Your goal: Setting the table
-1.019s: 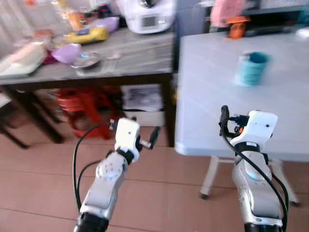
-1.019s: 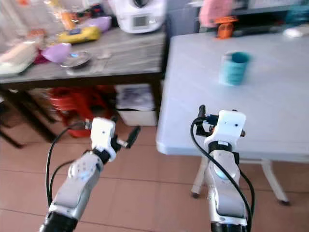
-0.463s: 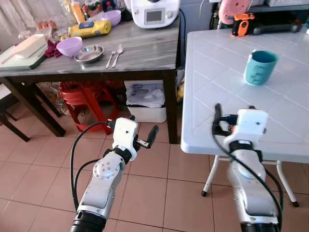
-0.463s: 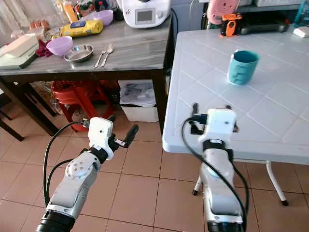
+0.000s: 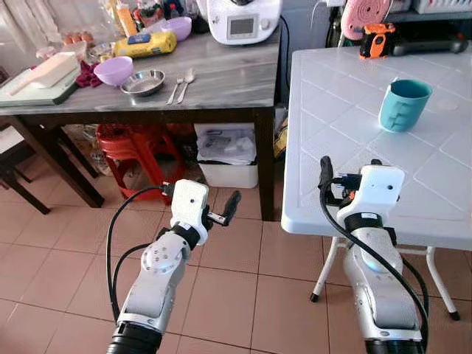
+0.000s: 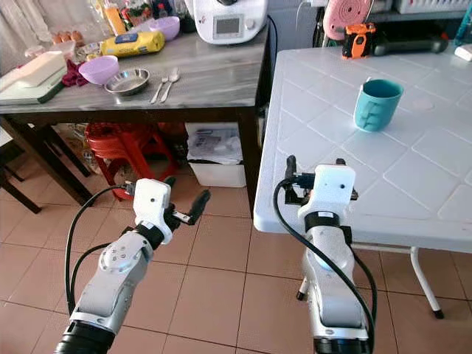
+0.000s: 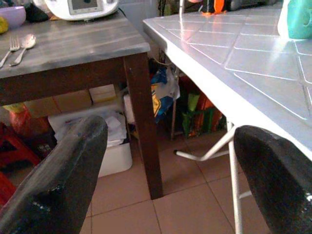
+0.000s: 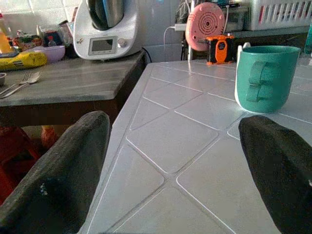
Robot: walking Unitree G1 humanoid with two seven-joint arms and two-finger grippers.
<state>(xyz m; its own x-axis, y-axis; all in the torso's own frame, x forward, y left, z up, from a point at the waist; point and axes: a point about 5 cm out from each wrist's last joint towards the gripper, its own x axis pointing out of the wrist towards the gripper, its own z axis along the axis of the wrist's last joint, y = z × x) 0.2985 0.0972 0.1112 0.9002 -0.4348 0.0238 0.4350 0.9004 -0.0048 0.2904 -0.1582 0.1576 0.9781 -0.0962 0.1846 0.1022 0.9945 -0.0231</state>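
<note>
Gaping empty, both pincers: left pincer (image 5: 221, 212) over floor, right pincer (image 8: 175, 161) facing the teal mug (image 8: 264, 78).

White table (image 5: 346, 133) at right looks smooth moulded plastic, faintly glossy, scored in diamonds; teal cup (image 5: 403, 105) on it matt; wooden table (image 5: 214, 77) at upper left has dull grey grain, dark legs; steel bowl (image 5: 142, 81) and cutlery (image 5: 181, 78) shine; floor tiles (image 5: 66, 258) matt terracotta.

arms: silver, jointed, white wrist blocks
cables: black, looping alongside each forearm
fingers: long, black
</note>
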